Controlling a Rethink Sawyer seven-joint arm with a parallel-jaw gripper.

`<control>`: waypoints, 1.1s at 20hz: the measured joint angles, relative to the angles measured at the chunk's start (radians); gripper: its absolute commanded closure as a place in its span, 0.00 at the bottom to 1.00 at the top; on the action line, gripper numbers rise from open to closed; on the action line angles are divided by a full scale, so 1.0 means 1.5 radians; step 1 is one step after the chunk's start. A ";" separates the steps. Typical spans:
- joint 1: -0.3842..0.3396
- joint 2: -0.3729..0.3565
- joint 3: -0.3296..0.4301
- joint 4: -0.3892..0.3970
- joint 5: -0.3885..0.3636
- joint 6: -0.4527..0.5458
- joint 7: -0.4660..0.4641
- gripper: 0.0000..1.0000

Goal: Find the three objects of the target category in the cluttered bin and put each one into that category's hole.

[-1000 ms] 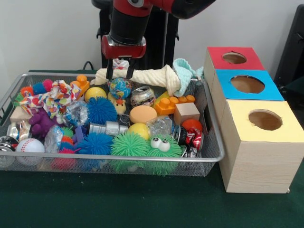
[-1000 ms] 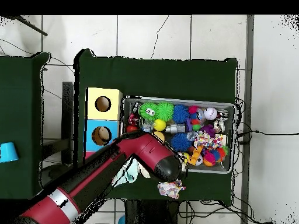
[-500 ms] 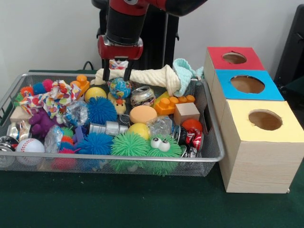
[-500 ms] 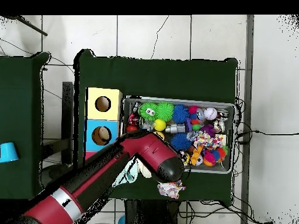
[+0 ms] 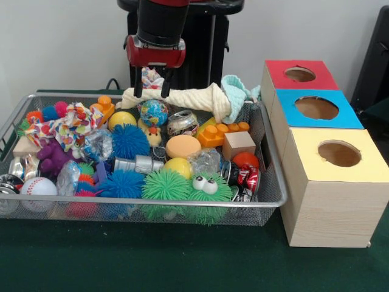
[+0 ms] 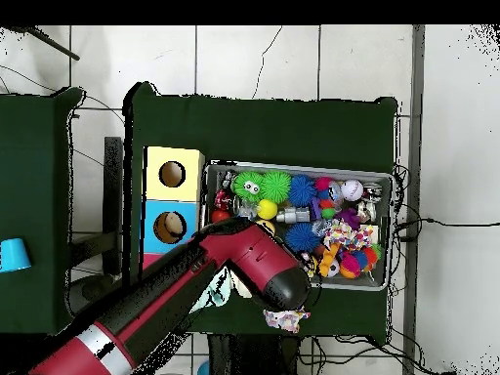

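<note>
My end effector [image 5: 153,90] has risen from the bin [image 5: 267,164], fingers apart and empty; no sorting box reached yet.

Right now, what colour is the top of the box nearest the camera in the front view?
Yellow: the nearest box has a yellow top with a round hole, clearest in the front view.

Green table [image 5: 152,261] under bin [image 5: 146,207], boxes [image 5: 331,201].
</note>
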 measured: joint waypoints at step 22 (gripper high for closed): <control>-0.021 0.002 0.001 0.008 0.057 0.061 0.000 0.00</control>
